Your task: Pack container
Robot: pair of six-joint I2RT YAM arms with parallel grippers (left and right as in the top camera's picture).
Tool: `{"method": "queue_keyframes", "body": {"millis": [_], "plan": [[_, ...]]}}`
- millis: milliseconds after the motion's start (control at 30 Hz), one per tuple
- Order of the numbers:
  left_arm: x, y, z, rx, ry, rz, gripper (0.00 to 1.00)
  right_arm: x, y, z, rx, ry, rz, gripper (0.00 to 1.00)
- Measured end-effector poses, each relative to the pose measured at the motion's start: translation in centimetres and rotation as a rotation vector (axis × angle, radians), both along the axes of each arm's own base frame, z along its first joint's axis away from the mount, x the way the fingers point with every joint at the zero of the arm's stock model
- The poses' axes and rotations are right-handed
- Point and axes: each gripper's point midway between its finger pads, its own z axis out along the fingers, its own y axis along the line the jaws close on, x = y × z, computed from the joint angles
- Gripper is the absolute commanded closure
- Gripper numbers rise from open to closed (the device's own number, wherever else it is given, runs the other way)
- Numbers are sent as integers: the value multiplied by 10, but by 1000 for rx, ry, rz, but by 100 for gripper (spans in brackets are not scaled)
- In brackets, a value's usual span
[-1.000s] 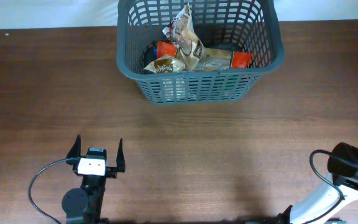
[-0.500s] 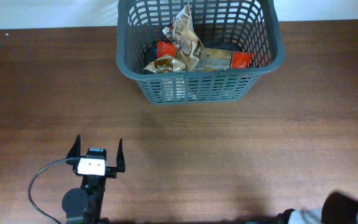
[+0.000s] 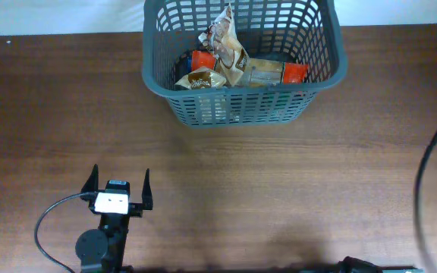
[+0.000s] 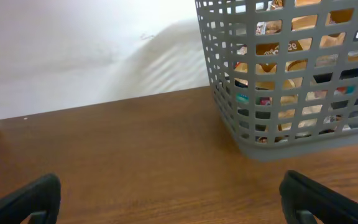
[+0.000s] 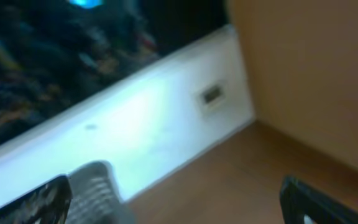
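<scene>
the basket [image 3: 243,106] stands upright on the table [image 3: 279,189], at the far edge and about midway across. its lattice walls and solid rim are dark grey. several packets lie inside. a crumpled tan packet [image 3: 227,36] stands on end toward the back. a red packet [image 3: 202,59] lies just left of it, and a brown packet [image 3: 197,79] rests against the near wall. another packet with a red end [image 3: 295,73] lies to the right.

the left gripper [image 3: 118,184] is at the near left of the table, well apart from the basket and pointing toward it. its jaws are spread wide with nothing between them. in the left wrist view both fingertips [image 4: 36,198] sit low at the bottom corners with bare table between them. the basket is ahead and to the right, in front of a white wall. a black cable [image 3: 45,224] loops out to the left of that arm.

from overhead, only a dark cable [image 3: 427,167] at the right edge shows of the right arm. the right wrist view is blurred. there the right gripper [image 5: 173,202] has its jaws wide, one fingertip at each bottom corner, and it holds nothing. ahead of it are a pale wall strip, a dark area above that, and brown surfaces to the right.
</scene>
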Motion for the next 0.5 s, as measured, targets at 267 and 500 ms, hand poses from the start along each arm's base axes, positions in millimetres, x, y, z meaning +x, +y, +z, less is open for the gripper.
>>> {"method": "queue_keyframes", "body": {"millis": [267, 500], "plan": [[0, 0, 0, 0, 0, 0, 1, -68, 50, -24, -44, -170, 157, 1], [0, 0, 0, 0, 0, 0, 1, -89, 71, -63, -44, -215, 271, 1]]}}
